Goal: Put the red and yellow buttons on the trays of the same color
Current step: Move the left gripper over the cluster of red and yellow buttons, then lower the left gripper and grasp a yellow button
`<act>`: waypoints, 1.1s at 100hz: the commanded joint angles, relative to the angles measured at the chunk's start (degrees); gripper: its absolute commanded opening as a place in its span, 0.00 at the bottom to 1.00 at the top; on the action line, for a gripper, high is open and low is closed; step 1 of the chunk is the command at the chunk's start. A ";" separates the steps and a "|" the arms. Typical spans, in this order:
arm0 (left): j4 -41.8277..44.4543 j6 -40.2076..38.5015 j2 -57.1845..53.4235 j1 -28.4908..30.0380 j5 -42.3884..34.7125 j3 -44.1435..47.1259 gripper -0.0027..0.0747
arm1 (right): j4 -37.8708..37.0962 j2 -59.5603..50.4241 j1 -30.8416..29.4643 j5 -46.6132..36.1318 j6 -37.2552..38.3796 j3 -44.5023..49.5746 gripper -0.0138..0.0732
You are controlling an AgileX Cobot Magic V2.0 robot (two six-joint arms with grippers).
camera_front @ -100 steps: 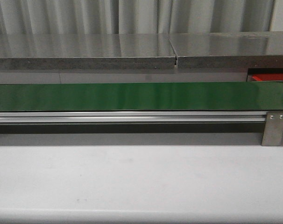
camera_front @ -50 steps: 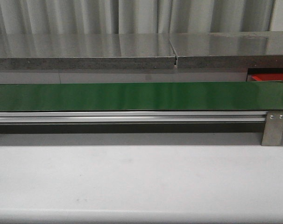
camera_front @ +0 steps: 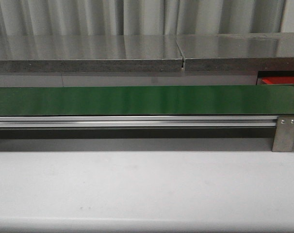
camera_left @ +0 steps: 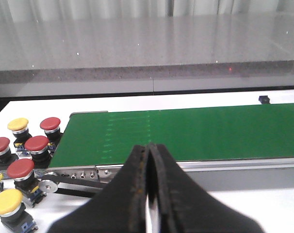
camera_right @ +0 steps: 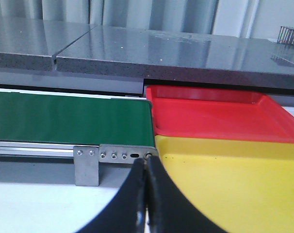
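A green conveyor (camera_front: pixel 147 100) crosses my white desk (camera_front: pixel 147 189). Both my left end effector (camera_left: pixel 148 150) and right end effector (camera_right: pixel 146 167) are pinched together, empty. The red buttons (camera_left: pixel 37 143) and yellow buttons (camera_left: pixel 18 124) look rigid, light and smooth-capped, so I'd grip below the cap.

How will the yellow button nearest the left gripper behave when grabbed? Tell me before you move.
The yellow button has a wide domed cap over a narrower dark body, so it looks top-heavy and may tip if pushed at the cap. The smooth dome could slip between the fingers; gripping the body seems safer. It looks rigid. A red button stands close by and may get knocked.
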 commanded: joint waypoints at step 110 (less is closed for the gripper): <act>-3.87 -5.05 39.30 16.41 19.31 -33.52 0.71 | -0.78 -1.25 -0.28 -4.26 -0.07 -1.21 0.08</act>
